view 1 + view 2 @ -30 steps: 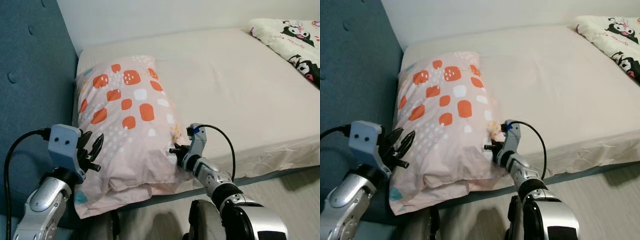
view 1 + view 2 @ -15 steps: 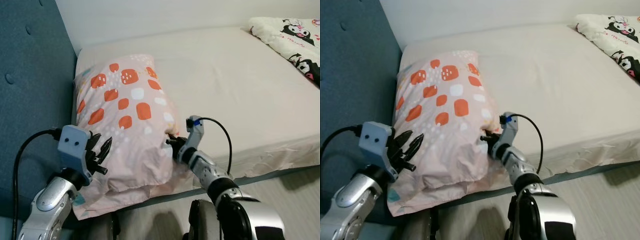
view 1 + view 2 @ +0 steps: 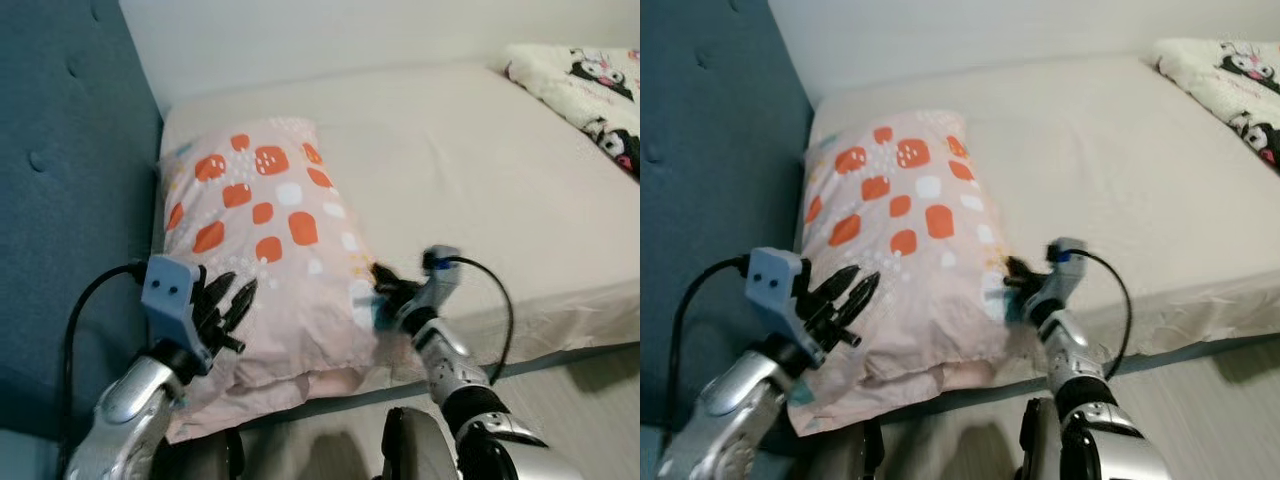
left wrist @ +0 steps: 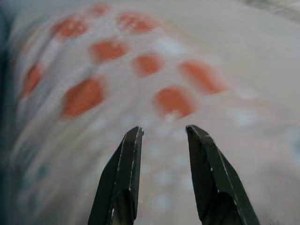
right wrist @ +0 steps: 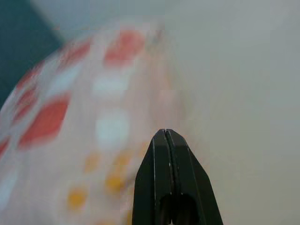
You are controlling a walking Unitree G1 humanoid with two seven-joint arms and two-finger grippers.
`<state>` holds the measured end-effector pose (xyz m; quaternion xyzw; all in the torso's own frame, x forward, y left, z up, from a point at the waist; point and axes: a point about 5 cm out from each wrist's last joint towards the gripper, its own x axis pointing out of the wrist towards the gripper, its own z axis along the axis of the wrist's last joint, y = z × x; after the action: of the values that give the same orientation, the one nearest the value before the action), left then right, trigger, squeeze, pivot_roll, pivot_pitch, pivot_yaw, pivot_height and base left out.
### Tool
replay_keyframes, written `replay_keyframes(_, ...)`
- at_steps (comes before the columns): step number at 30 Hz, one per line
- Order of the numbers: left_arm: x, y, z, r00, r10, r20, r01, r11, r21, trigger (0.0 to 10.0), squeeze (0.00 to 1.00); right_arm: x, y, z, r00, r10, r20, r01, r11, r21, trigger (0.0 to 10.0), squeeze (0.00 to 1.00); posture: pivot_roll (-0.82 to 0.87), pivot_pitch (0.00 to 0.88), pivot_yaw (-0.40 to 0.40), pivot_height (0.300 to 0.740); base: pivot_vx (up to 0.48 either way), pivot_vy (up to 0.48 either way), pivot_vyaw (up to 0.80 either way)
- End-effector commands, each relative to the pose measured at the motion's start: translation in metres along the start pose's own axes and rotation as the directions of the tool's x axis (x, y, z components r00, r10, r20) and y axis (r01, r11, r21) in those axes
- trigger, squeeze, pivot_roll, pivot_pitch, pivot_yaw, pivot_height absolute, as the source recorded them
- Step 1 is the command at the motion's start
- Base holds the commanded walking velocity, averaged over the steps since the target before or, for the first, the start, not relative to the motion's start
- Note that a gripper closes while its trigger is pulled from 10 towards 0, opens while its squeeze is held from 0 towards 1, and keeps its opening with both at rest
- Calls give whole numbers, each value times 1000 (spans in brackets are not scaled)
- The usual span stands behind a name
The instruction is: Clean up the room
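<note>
Bed (image 3: 480, 170), orange-blotched pink pillow (image 3: 262, 250)

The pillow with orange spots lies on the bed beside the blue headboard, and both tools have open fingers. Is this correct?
Not quite. The left tool is open, but the right tool is shut, as the right wrist view shows. The pillow does lie on the bed beside the blue headboard.

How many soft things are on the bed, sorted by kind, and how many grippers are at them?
Pillows: 1, the spotted pillow by the headboard.
Blankets: 1, the cartoon-print blanket at the far corner.
Grippers: 2, the left gripper open at the pillow's near side, the right gripper shut at its other side.
Total: 4.
</note>
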<state>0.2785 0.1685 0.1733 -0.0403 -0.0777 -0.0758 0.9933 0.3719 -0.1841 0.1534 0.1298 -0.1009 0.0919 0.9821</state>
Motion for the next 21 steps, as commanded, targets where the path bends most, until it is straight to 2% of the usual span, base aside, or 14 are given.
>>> replay_keyframes(1,-3,13,-17,990,116,-75,-115,993,18,10000,0,-7,-3,-2,1000,-27,-9,26,996,-87,10000,0,3,178,2,580,0,0,0)
replay_keyframes(2,-4,16,-23,984,143,-102,-141,990,25,10000,0,-10,-2,-1,1000,-26,-8,25,990,-140,10000,0,-7,167,7,580,0,0,0)
replay_keyframes(3,-4,16,-23,984,143,-102,-141,990,25,10000,0,-10,-2,-1,1000,-26,-8,25,990,-140,10000,0,-7,167,7,580,0,0,0)
replay_keyframes(5,-5,16,-37,975,162,-154,-155,986,54,10000,0,-22,2,-3,1000,-19,-7,16,969,-246,10000,0,-22,140,17,580,0,0,0)
replay_keyframes(9,-6,15,-42,973,160,-167,-151,986,67,10000,0,-28,4,-6,1000,-18,-6,16,962,-272,10000,0,-22,140,17,580,0,0,0)
replay_keyframes(10,-9,14,-49,966,175,-189,-164,984,72,10000,0,-40,7,-12,999,-32,6,33,945,-326,10000,0,-34,125,23,580,0,0,0)
replay_keyframes(11,-9,14,-49,966,175,-189,-164,984,72,10000,0,-40,7,-12,999,-32,6,33,945,-326,10000,0,-34,125,23,580,0,0,0)
replay_keyframes(13,-11,13,-50,969,182,-167,-174,983,60,10000,0,-51,7,-19,998,-68,19,70,941,-330,10000,0,-37,121,26,580,0,0,0)
replay_keyframes(16,-10,13,-50,971,182,-157,-175,983,60,10000,0,-54,8,-20,997,-73,21,76,943,-323,10000,0,-37,121,26,580,0,0,0)
replay_keyframes(21,-8,12,-43,975,208,-80,-202,976,83,10000,0,-65,14,-24,997,-78,15,79,957,-280,10000,0,-36,110,26,585,0,0,0)
